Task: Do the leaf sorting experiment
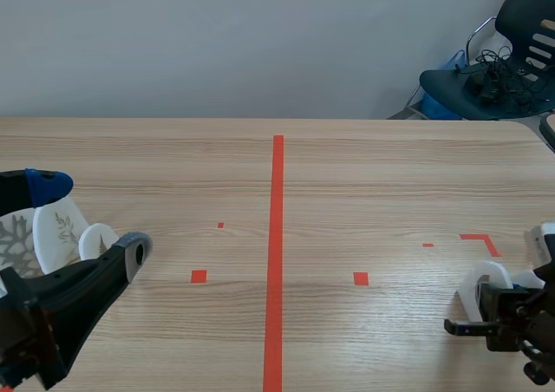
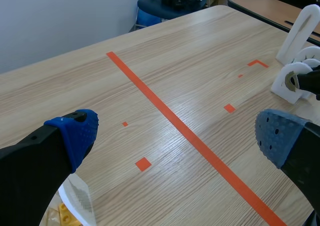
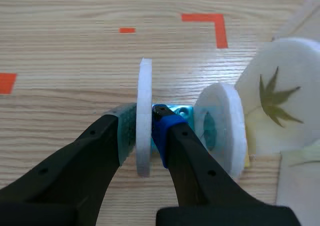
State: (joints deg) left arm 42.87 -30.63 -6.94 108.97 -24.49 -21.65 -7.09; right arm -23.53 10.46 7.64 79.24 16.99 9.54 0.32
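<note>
The wooden table (image 1: 364,175) takes up most of the scene, split down its middle by a long orange-red tape line (image 1: 277,253), and a dark chair (image 1: 503,71) stands behind its far right corner. The left gripper (image 1: 91,213) is low at the near left edge with its fingers (image 2: 75,133) spread wide apart and holding nothing. In the scene view the white leaf discs (image 1: 56,231), printed with pale leaves, show between those fingers. The right gripper (image 3: 144,121) is at the near right edge, its fingers clamped on a thin white disc (image 3: 144,81) that is held upright and seen edge-on. Just beside that disc is a thicker white disc (image 3: 222,128) with a dark teal patch on its face, and past it is a larger green-leaf disc (image 3: 277,98). A small turquoise block (image 3: 181,112) shows between the thin white disc and the thicker one
</note>
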